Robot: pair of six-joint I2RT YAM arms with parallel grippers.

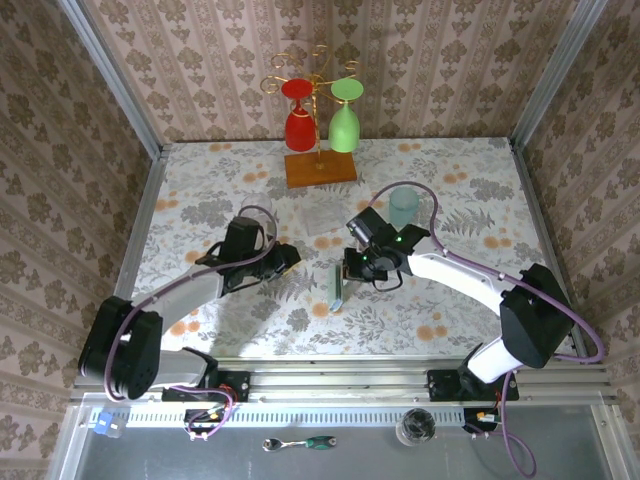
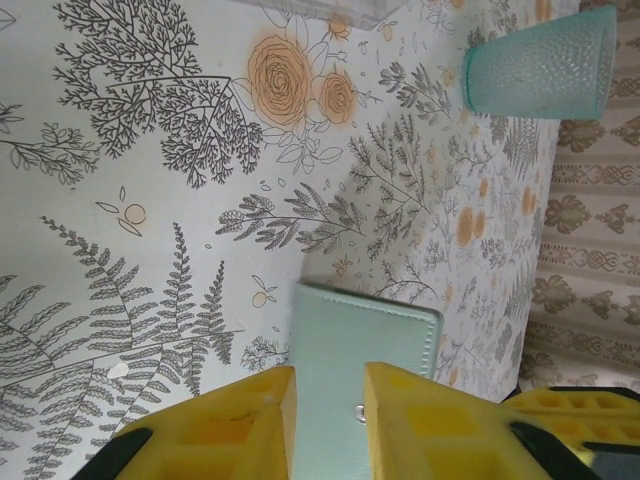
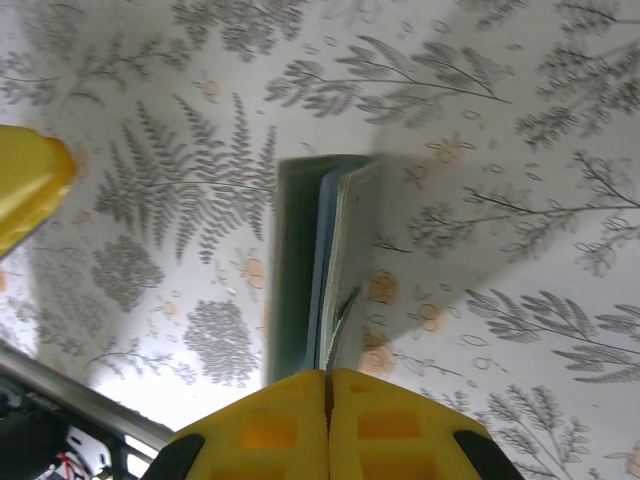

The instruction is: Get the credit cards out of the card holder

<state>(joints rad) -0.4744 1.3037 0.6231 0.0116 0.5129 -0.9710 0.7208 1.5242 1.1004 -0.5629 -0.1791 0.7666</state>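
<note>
While the left end effector [image 2: 328, 385] hangs with its fingers slightly parted and nothing between them, the card holder [image 3: 300, 260] stands on edge on the floral worktop [image 1: 200, 200] near its right, one flap pinched by the clenched right end effector [image 3: 328, 380].

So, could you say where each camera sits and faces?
Top external: above and behind the bases, facing down at the table; left arm and right arm show.
Left wrist: on that wrist, facing across the table at the wallet; left tool shows.
Right wrist: on that wrist, facing down at the wallet; right tool shows.
All three share the wallet.
</note>
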